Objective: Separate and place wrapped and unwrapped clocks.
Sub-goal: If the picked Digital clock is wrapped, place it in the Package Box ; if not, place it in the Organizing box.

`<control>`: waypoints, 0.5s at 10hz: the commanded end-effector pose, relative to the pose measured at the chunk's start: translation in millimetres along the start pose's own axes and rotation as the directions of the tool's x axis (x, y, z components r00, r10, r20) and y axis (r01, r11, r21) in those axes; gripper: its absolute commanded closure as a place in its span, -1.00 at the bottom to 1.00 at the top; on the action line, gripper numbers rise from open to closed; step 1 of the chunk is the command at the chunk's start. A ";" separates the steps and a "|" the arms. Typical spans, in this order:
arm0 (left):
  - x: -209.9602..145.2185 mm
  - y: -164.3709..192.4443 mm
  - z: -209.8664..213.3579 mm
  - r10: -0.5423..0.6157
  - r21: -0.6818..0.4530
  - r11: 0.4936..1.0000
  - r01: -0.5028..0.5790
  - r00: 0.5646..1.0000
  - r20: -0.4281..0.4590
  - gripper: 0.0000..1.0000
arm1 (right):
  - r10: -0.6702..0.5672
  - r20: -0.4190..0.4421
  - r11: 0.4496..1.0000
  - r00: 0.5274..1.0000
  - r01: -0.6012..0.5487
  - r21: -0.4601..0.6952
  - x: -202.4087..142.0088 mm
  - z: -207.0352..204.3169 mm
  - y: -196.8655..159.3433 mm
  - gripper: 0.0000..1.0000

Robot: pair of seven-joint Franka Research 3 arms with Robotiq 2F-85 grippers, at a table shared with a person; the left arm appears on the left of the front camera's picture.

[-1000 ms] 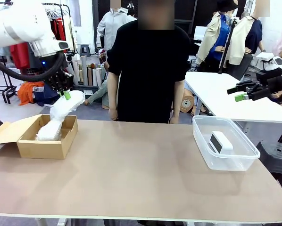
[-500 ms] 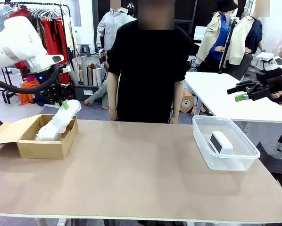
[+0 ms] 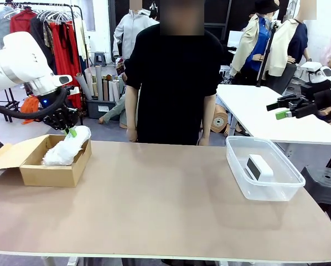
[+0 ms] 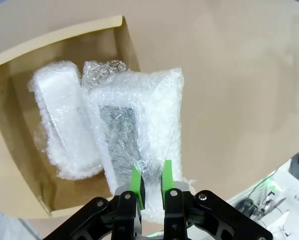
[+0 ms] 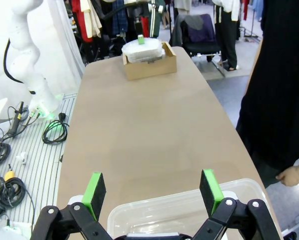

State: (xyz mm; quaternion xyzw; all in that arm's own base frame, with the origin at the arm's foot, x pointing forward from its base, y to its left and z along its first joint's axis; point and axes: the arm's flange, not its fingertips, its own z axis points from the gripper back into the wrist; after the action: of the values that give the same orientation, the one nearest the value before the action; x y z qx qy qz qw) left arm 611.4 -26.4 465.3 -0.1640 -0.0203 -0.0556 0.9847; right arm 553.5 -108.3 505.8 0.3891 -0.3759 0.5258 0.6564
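Note:
My left gripper [image 3: 70,131] is shut on the plastic edge of a flat wrapped clock [image 4: 134,130] with a dark speckled label. That clock hangs tilted over the open cardboard box [image 3: 55,166], its lower end inside. Beside it in the box [image 4: 64,37] lies a rounded wrapped clock [image 4: 59,120]. In the left wrist view the green fingertips [image 4: 136,181] pinch the bubble wrap. The bare white clock [image 3: 259,166] with a dark face lies in the clear plastic container [image 3: 240,183] at the right. My right gripper [image 5: 152,192] stands open above that container [image 5: 189,207], with nothing between its fingers.
A person in black stands at the far side of the table, one hand [image 5: 292,175] hanging near the container's corner. The box's loose flap [image 3: 5,155] sticks out to the left. A white table [image 3: 265,119] stands behind at the right.
My left gripper has come down and to the left with the wrapped clock, which now hangs lower, into the box. The right arm has not moved.

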 end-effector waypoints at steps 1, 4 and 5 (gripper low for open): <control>-0.8 3.0 0.5 0.023 -0.035 0.999 -0.023 1.000 -0.001 1.00 | -0.002 -0.004 1.000 1.000 0.002 0.001 2.5 -0.1 0.9 -1.00; 10.1 10.9 3.4 0.001 -0.150 0.989 -0.003 1.000 -0.013 1.00 | -0.002 -0.004 1.000 1.000 0.002 0.001 2.5 -0.1 0.9 -1.00; 13.6 19.9 -0.4 0.002 -0.188 0.982 -0.007 1.000 -0.024 1.00 | -0.002 -0.004 1.000 1.000 0.002 0.001 2.5 -0.1 0.9 -1.00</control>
State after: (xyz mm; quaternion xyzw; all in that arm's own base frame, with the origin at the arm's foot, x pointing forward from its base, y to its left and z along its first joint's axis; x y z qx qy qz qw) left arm 617.2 -20.7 460.8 -0.2218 -0.0077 -0.0514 0.9737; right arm 553.5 -108.3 505.8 0.3891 -0.3758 0.5258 0.6564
